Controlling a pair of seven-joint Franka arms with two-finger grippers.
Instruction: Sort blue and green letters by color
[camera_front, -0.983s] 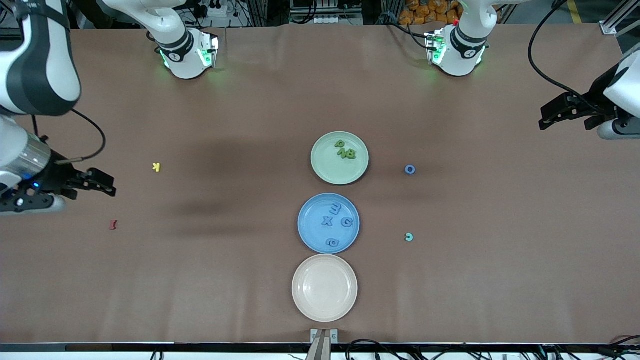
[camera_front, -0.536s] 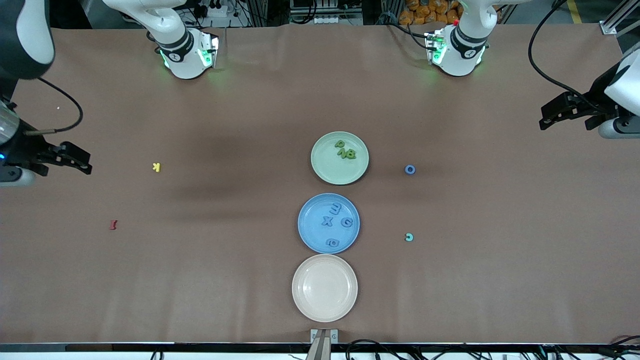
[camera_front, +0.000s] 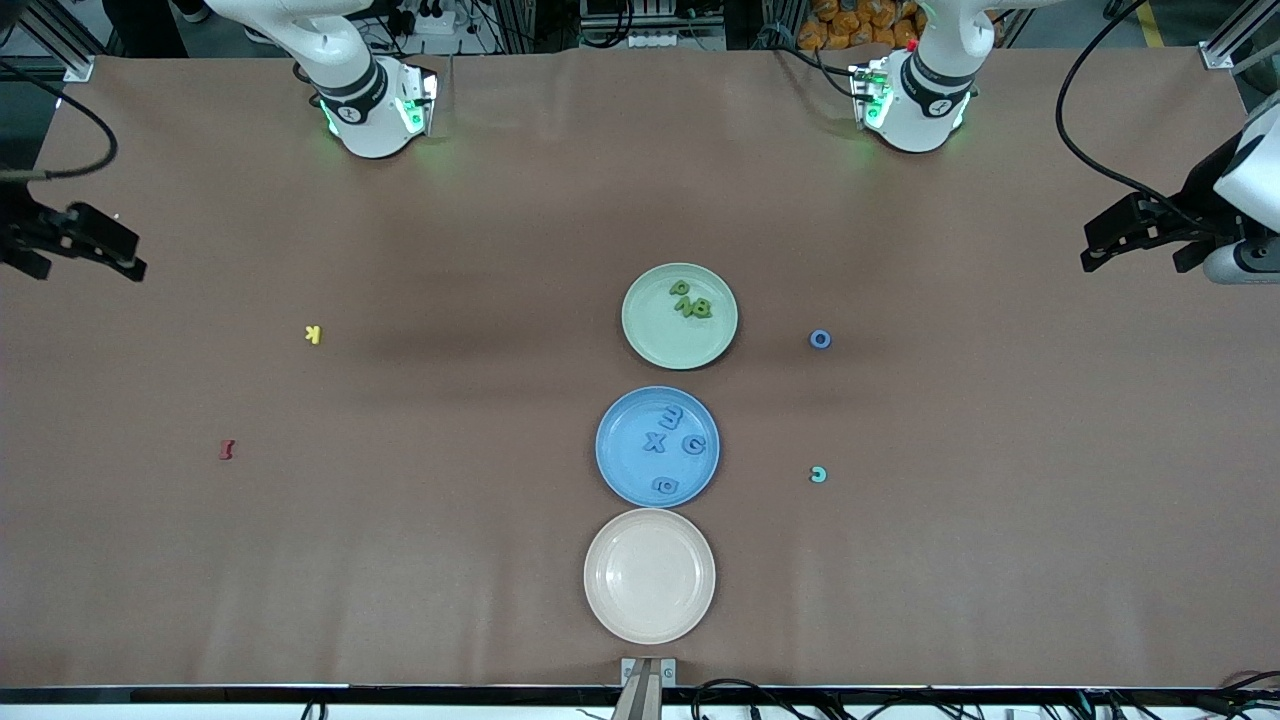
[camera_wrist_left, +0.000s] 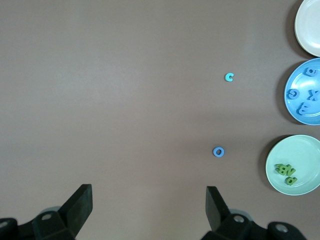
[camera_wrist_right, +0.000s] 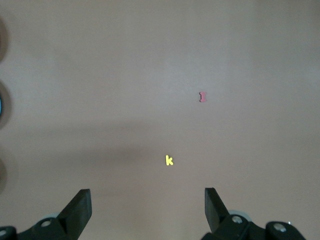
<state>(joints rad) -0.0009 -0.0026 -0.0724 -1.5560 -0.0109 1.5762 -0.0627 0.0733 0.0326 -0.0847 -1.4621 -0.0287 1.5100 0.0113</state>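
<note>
Both arms wait raised at table ends — left tool (camera_front: 1100, 245), right tool (camera_front: 120, 255) spread, empty.

Three plates (camera_front: 650, 620) are lined up mid-table, letters (camera_front: 690, 300) being held in the two farthest from the front camera.

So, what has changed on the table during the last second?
The right claw, open and empty, drew back from above the red letter toward the right arm's end of the table and toward the bases. The left claw, open, barely shifted and waits at its own end. Nothing was gripped or released. The plates, the letters in them, and the loose O, C and K stayed put.
</note>
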